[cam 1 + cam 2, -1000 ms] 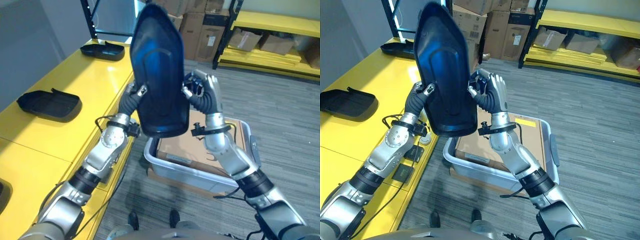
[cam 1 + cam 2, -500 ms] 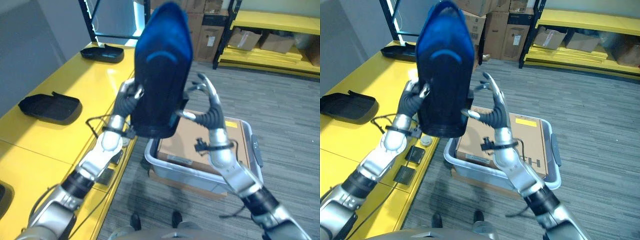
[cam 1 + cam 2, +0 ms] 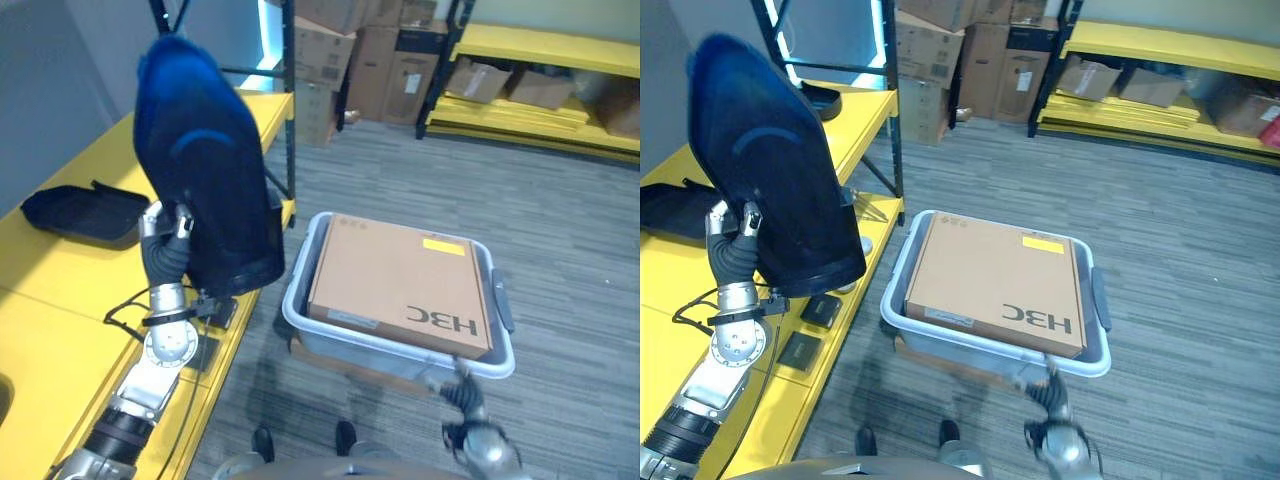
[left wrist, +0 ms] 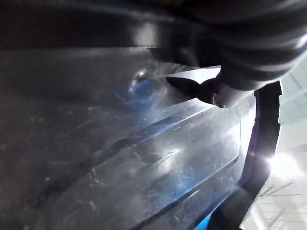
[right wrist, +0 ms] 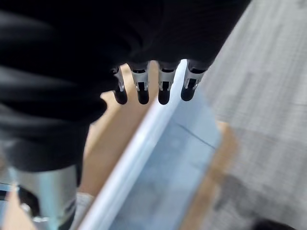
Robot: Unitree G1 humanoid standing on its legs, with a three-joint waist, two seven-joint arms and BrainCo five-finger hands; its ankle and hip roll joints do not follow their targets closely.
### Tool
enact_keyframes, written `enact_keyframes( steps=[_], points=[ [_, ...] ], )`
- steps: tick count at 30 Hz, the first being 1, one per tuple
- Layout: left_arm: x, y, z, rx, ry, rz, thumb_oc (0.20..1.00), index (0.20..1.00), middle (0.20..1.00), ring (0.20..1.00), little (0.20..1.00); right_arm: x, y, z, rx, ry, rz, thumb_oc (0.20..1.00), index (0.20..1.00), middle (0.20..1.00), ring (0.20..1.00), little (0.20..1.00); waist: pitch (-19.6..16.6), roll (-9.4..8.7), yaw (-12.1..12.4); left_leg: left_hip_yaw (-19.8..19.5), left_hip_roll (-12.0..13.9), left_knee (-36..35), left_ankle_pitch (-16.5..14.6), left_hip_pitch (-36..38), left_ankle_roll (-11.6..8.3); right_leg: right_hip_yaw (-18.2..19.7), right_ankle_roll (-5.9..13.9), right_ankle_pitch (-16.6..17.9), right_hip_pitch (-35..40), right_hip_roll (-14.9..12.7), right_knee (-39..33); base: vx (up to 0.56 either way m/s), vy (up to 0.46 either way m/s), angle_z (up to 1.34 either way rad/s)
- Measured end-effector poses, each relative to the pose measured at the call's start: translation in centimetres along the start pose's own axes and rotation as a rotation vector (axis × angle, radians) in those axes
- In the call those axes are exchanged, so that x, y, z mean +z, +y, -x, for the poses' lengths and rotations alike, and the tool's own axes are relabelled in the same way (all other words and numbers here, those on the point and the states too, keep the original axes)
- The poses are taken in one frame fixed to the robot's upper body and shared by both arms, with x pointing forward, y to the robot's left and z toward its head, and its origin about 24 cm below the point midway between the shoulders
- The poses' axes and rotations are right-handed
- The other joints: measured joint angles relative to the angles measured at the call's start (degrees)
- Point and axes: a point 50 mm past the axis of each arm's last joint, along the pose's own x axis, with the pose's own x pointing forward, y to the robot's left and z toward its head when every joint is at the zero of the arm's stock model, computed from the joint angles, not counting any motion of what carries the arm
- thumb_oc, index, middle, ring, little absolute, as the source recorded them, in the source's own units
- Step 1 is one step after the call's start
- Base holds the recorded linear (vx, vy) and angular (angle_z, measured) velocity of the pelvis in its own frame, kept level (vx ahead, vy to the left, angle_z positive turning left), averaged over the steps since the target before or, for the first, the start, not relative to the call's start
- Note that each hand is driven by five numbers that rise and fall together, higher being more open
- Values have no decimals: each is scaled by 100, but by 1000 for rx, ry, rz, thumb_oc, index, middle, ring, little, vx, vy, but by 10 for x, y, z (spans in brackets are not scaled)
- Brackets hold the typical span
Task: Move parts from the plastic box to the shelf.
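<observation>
Part (image 3: 205,200) upright in our left hand (image 3: 165,240), fingers curled on its edge, above yellow shelf (image 3: 60,300); right hand (image 5: 153,88) relaxed, holding nothing.

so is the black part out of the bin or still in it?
Out. Left hand holds the black part upright above the yellow shelf edge.

Yellow shelf (image 3: 60,300) has open room by the left hand (image 3: 160,240); two black parts sit further along it. The cardboard box (image 3: 400,285) covers most of the bin's (image 3: 400,352) opening.
</observation>
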Motion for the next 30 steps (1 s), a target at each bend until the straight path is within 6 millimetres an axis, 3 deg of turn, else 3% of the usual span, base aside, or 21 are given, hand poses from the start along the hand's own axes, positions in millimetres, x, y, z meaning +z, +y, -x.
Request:
enact_keyframes(
  steps=[2, 3, 6, 9, 10, 11, 14, 15, 17, 19, 20, 21, 22, 23, 24, 25, 27, 29, 30],
  points=[
    [11, -3, -3, -18, -44, 39, 200, 200, 200, 200, 200, -31, 17, 7, 110, 170, -10, 1000, 1000, 1000, 1000, 1000, 20, -41, 48, -179, -5, 0, 10, 19, -15, -179, -7, -41, 128, 3, 0, 25, -194, 45],
    [19, -5, -6, -34, -62, 90, 200, 200, 200, 200, 200, -57, 31, 13, 199, 347, -9, 1000, 1000, 1000, 1000, 1000, 4, -70, 203, -317, -5, 0, 19, 19, -31, -321, -4, -107, 203, 15, 1, 19, -202, 55],
    [24, -10, -9, -44, -71, 121, 200, 200, 200, 200, 200, -80, 36, 20, 271, 526, 25, 1000, 1000, 1000, 1000, 1000, 13, -83, 492, -539, -6, 1, 48, -47, -67, -587, -25, -156, 269, 32, 3, -21, -178, 54],
    [19, -5, -8, -27, 0, 113, 200, 200, 200, 200, 200, -86, 33, 20, 347, 673, 43, 1000, 1000, 1000, 1000, 1000, 57, -33, 958, -747, 24, 5, 104, -108, -104, -932, -69, -238, 368, 73, 4, -107, -165, 57],
    [18, -3, -7, -21, 17, 111, 200, 200, 200, 200, 200, -85, 32, 18, 370, 695, 77, 1000, 1000, 1000, 1000, 1000, 47, 13, 1086, -877, 24, 3, 188, -171, -202, -1046, -73, -252, 362, 119, 11, -115, -166, 54],
    [17, -1, -7, -13, 30, 108, 200, 200, 200, 200, 200, -86, 30, 18, 386, 720, 114, 1000, 1000, 1000, 1000, 1000, 59, 25, 1134, -1006, 22, 3, 208, -236, -232, -1194, -83, -279, 365, 128, 0, -46, -64, 60],
    [13, 7, -4, -19, 78, 104, 200, 200, 200, 200, 200, -75, 24, 8, 415, 706, 205, 1000, 1000, 1000, 1000, 1000, 187, 128, 1471, -968, 77, 3, 205, -400, -223, -1601, -140, -318, 415, 129, 38, -66, -84, 83],
    [11, 10, -3, -22, 95, 112, 200, 200, 200, 200, 200, -71, 21, 4, 414, 693, 219, 1000, 1000, 1000, 1000, 1000, 252, 196, 1581, -882, 89, 1, 204, -409, -221, -1794, -151, -316, 516, 131, 42, -25, -42, 91],
    [11, 13, -4, -48, 100, 129, 200, 200, 200, 200, 200, -63, 18, -2, 400, 670, 212, 1000, 1000, 1000, 1000, 1000, 430, 275, 1576, -336, 181, 1, 120, -385, -174, -2372, -105, -437, 808, 49, 43, -54, -3, 135],
    [12, 14, -5, -76, 92, 148, 200, 200, 200, 200, 200, -61, 16, -4, 359, 679, 113, 1000, 1000, 1000, 1000, 1000, 510, 242, 1651, 272, 200, 6, -146, -367, -76, -2785, -72, -490, 971, -70, 70, -148, 123, 119],
    [13, 15, -5, -86, 79, 151, 200, 200, 200, 200, 200, -54, 14, -9, 332, 664, 62, 1000, 1000, 1000, 1000, 1000, 568, 159, 1635, 741, 216, 88, -230, -310, 73, -3026, -81, -534, 986, -261, 143, -181, 202, 125],
    [14, 15, -6, -102, 76, 164, 200, 200, 200, 200, 200, -44, 10, -17, 296, 636, 26, 1000, 1000, 1000, 1000, 1000, 636, 40, 1493, 1687, 251, 669, -305, -288, 129, -3320, -85, -547, 1103, -591, 309, -152, 197, 121],
    [14, 14, -6, -110, 72, 171, 200, 200, 200, 200, 200, -41, 9, -19, 293, 630, 24, 1000, 1000, 1000, 1000, 1000, 647, 18, 1370, 2022, 245, 980, -412, -167, 160, -3401, -43, -584, 1221, -772, 444, -110, 171, 96],
    [15, 13, -7, -117, 68, 174, 200, 200, 200, 200, 200, -41, 6, -20, 289, 630, 26, 1000, 1000, 1000, 1000, 1000, 645, 25, 1313, 2113, 247, 1112, -466, -135, 215, -3438, -23, -612, 1251, -849, 533, -76, 261, 137],
    [23, 0, -15, -171, 9, 216, 200, 200, 200, 200, 200, -46, -8, -18, 262, 643, 63, 1000, 1000, 1000, 1000, 1000, 496, 314, 1017, 1901, 230, 1121, -598, 122, 316, -3340, 74, -1086, 1173, -1067, 1454, -43, 382, 129],
    [37, -2, -31, -180, -98, 227, 200, 200, 200, 200, 200, -41, 12, -19, 318, 637, 85, 1000, 1000, 1000, 1000, 1000, 551, 202, 1075, 1803, 29, 771, -426, 132, 392, -2792, 174, -1402, 701, -1081, 1527, -33, 359, 132],
    [40, -4, -40, -201, -128, 229, 200, 200, 200, 200, 200, -32, 31, -22, 373, 609, 102, 1000, 1000, 1000, 1000, 1000, 550, 148, 969, 1551, -77, 438, -234, 134, 415, -2573, 139, -1235, 692, -891, 1232, -15, 222, 61],
    [40, -3, -41, -260, -128, 191, 200, 200, 200, 200, 200, -27, 42, -22, 400, 587, 113, 1000, 1000, 1000, 1000, 1000, 509, 81, 1035, 1514, -255, 248, -184, 241, 433, -2597, 440, -965, 811, -900, 999, -30, 237, 24],
    [41, -3, -41, -284, -133, 182, 200, 200, 200, 200, 200, -24, 44, -24, 404, 573, 106, 1000, 1000, 1000, 1000, 1000, 502, 93, 1072, 1517, -269, 247, -185, 239, 430, -2613, 423, -938, 796, -917, 1019, -22, 182, 1]
  ],
)
